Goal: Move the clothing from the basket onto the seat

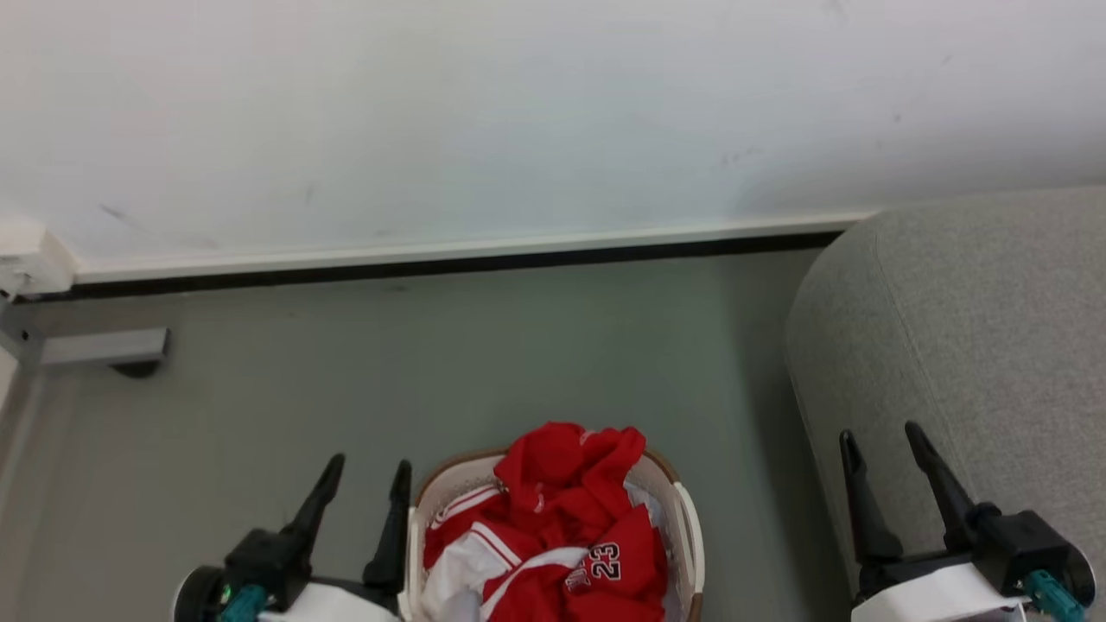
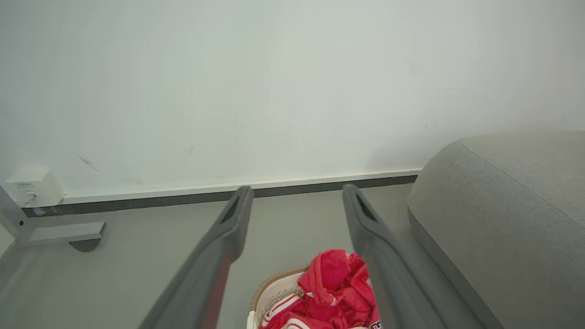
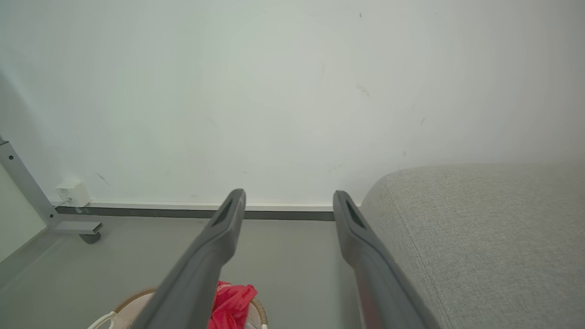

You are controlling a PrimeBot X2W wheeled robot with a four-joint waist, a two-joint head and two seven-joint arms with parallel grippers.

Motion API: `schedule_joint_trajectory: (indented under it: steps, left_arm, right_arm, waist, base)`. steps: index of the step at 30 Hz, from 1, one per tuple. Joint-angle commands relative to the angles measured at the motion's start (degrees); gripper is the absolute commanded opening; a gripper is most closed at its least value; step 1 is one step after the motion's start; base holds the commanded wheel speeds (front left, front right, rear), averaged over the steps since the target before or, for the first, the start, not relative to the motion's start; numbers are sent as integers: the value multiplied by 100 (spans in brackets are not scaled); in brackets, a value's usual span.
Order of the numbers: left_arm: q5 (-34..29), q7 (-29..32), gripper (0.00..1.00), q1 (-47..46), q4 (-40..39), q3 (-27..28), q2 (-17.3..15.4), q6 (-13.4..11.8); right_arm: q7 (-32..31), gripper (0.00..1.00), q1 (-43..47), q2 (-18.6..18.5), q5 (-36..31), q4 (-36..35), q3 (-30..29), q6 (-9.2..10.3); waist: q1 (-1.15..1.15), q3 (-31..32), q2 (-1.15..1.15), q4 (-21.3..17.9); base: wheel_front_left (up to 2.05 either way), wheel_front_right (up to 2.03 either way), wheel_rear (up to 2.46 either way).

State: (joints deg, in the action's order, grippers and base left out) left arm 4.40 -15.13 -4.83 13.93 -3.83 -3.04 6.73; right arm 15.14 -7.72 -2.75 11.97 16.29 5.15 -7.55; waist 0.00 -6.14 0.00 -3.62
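Red jersey [image 1: 562,518] lies heaped in the white basket [image 1: 689,518], left gripper [image 1: 367,466] beside its rim, right gripper [image 1: 881,436] at the grey sofa [image 1: 976,345], both spread and empty. Left wrist: jaws parted above jersey. Right wrist: jaws parted, sofa at right.

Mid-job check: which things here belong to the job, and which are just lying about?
Job: red jersey, pale cloth, basket, sofa, left gripper, right gripper.
Lying about: grey metal leg, white box by the wall.
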Motion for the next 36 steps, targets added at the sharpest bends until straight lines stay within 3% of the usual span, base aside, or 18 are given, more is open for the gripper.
schedule_joint_trajectory:
  steps: [1,15,25,36]
  left_arm:
    - [-54,-4,100,-188,70,-59,-75,21]
    - [-112,444,100,-2516,1508,-1637,-503,65]
    - [9,873,100,-3421,2339,-2352,-470,63]
    - [269,1025,100,-3957,3028,-3153,-682,63]
  right_arm:
    - [2,100,-139,-26,-67,-78,-21,12]
    - [0,100,-1437,-15,-102,-689,119,12]
    - [0,100,-1936,-17,-242,-1003,359,12]
    - [0,100,-2037,-17,-365,-1223,375,12]
  waist:
    - [0,-542,0,-171]
    - [0,-2896,0,-552]
    - [0,-3799,0,-624]
    - [0,-4235,0,-554]
  base:
    - [0,0,0]
    - [0,0,0]
    - [0,0,0]
    - [0,0,0]
